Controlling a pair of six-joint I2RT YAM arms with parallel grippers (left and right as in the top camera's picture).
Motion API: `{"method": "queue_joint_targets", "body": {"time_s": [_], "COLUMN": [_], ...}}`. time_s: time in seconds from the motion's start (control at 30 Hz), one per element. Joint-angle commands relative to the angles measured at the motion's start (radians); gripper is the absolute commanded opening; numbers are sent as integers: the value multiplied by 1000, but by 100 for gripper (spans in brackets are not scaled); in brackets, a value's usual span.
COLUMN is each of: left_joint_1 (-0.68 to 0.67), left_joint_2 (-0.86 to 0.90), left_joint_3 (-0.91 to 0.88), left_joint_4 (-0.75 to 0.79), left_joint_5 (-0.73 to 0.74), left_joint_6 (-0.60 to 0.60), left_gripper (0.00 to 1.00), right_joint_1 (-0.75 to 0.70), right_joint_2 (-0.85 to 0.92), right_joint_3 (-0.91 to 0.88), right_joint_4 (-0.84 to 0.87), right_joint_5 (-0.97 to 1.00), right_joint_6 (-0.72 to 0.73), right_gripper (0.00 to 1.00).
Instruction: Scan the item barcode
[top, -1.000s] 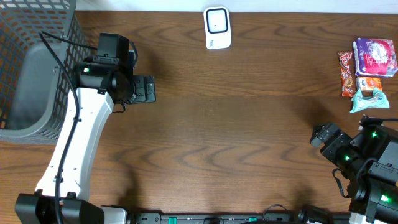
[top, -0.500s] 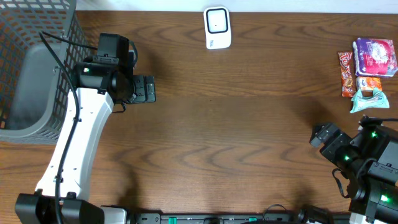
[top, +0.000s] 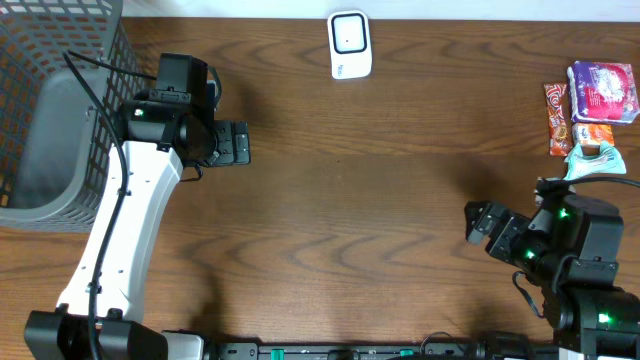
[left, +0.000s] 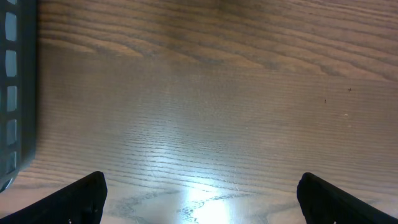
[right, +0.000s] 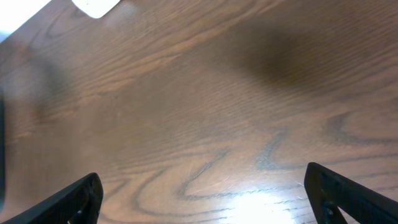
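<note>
Several snack items lie at the table's far right: a purple packet (top: 603, 91), a red bar (top: 556, 118) and a teal packet (top: 593, 160). A white barcode scanner (top: 350, 44) sits at the back centre, and its corner (right: 93, 6) shows in the right wrist view. My right gripper (top: 480, 222) hangs open over bare wood, left of and nearer than the items, with nothing between its fingers (right: 74, 202). My left gripper (top: 235, 143) stands open beside the basket, over bare wood, and its fingers (left: 81, 199) are empty.
A grey mesh basket (top: 50, 120) fills the back left corner, and its wall (left: 15, 93) shows at the left edge of the left wrist view. The dark wooden table (top: 380, 200) spreads between the two arms.
My right arm has swung left, carrying its open gripper toward the table's middle. The left arm has not moved.
</note>
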Motion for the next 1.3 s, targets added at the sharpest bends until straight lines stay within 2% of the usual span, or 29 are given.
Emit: {"method": "queue_joint_targets", "body": {"time_s": [0.0,0.83,1.27], "left_joint_1": [1,1,1], "left_joint_2": [4,4,4], "left_joint_3": [-3,-3,-3], "left_joint_4": [-3,-3,-3], "left_joint_5": [-16,-16,-16], "left_joint_6": [-8,-8,-8], "left_gripper": [98,98,98], "right_joint_1": [16,17,18], "right_joint_2": [-1,-16,-175], "right_joint_3": [-6,-6,-14], "right_joint_4": [2,-5,1], "right_joint_5": [-5,-5,36], "right_joint_6": [5,5,3], "right_gripper": [99,99,99]}}
